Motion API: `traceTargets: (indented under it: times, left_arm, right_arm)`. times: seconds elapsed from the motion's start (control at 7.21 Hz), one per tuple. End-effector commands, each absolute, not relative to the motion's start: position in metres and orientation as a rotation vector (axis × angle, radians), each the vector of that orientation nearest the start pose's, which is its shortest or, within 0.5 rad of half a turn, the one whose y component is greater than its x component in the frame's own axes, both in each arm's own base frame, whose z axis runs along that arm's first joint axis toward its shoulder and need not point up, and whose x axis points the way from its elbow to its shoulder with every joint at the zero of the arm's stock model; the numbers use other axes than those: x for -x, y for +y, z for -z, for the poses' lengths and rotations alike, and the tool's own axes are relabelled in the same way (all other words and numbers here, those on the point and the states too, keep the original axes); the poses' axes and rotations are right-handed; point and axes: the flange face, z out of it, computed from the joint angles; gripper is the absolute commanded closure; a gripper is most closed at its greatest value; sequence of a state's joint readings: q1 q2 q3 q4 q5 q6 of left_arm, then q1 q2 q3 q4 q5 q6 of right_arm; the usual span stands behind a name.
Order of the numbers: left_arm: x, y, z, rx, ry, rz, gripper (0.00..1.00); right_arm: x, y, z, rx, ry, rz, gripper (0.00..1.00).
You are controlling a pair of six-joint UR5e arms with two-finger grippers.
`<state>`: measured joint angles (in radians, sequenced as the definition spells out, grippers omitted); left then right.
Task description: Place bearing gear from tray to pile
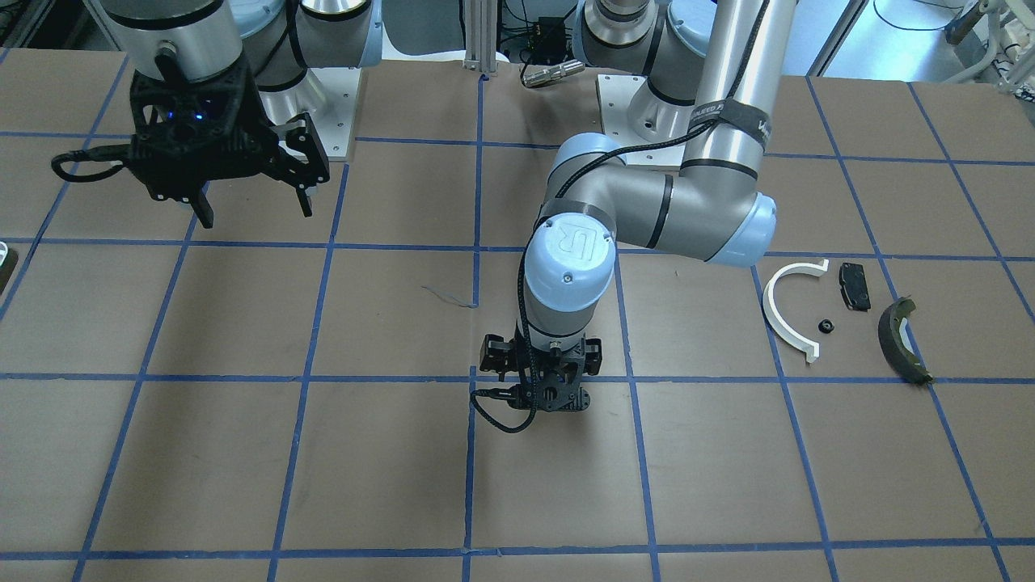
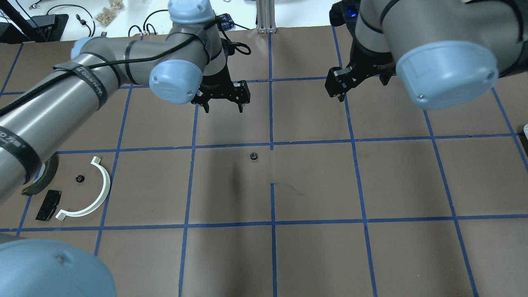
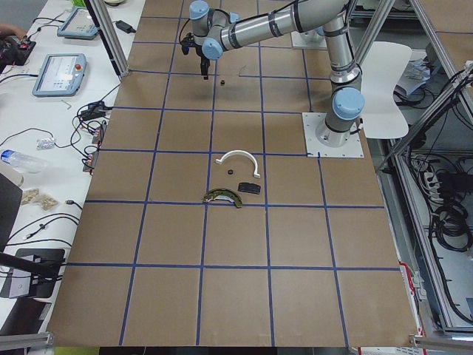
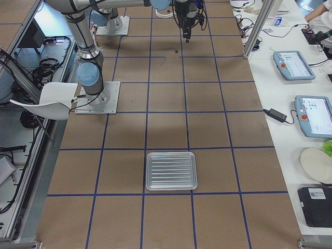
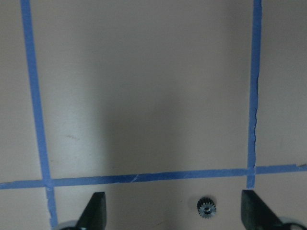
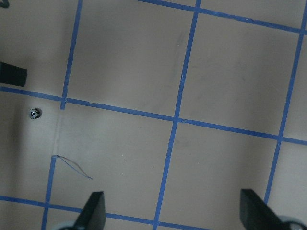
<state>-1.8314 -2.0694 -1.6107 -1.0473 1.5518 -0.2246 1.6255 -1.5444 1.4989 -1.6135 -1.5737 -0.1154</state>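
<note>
A small black bearing gear (image 2: pixel 253 156) lies on the brown table near the crossing of two blue tape lines. My left gripper (image 2: pixel 224 108) hangs open above the table; in the left wrist view the gear (image 5: pixel 206 207) lies below, between the two fingertips and nearer the right one (image 5: pixel 252 208). My right gripper (image 1: pixel 255 214) is open, raised and holds nothing. The pile is a white half-ring (image 2: pixel 106 187), a black pad (image 2: pixel 48 204), a dark curved shoe (image 1: pixel 899 339) and another small gear (image 2: pixel 79 178). The metal tray (image 4: pixel 171 170) stands far off.
The left arm's elbow (image 1: pixel 728 218) reaches over the table between the base and the pile. A thin scratch mark (image 2: pixel 288 186) lies close to the gear. A bench with pendants (image 4: pixel 293 65) and cables runs along the table's far side.
</note>
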Motion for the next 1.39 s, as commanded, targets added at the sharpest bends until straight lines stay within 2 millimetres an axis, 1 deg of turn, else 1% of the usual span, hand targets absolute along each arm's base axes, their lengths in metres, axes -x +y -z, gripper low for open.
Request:
traceTargets:
  times: [0.0, 0.14, 0.28, 0.42, 0.56, 0.69, 0.83, 1.11, 1.25]
  left_arm:
    - [0.307, -0.56, -0.19, -0.068, 3.16, -0.018, 0.0]
    - [0.309, -0.556, -0.185, -0.065, 3.184, -0.049, 0.0]
    - [0.313, -0.55, -0.182, -0.065, 3.218, -0.081, 0.01]
    - [0.311, -0.542, -0.173, -0.063, 3.209, -0.112, 0.02]
    - [0.31, -0.54, -0.172, -0.063, 3.207, -0.12, 0.07]
    - [0.309, -0.541, -0.173, -0.063, 3.209, -0.118, 0.24]
    - [0.309, -0.541, -0.172, -0.063, 3.208, -0.123, 0.28]
    - [0.309, -0.54, -0.171, -0.062, 3.207, -0.13, 0.33]
    - [0.309, -0.539, -0.17, -0.062, 3.201, -0.14, 0.33]
  right_arm:
    - [-0.148, -0.505, -0.53, 0.14, 3.127, 0.092, 0.0]
    - [-0.148, -0.504, -0.531, 0.076, 3.127, 0.089, 0.0]
    - [-0.149, -0.505, -0.523, 0.07, 3.126, 0.067, 0.0]
    - [-0.149, -0.505, -0.524, 0.044, 3.123, 0.071, 0.0]
    - [-0.149, -0.505, -0.523, 0.044, 3.123, 0.067, 0.0]
    - [-0.148, -0.502, -0.524, 0.044, 3.129, 0.062, 0.0]
    - [-0.148, -0.502, -0.524, 0.041, 3.129, 0.069, 0.0]
    - [-0.149, -0.504, -0.522, 0.048, 3.128, 0.069, 0.0]
    - [-0.148, -0.504, -0.521, 0.048, 3.129, 0.065, 0.0]
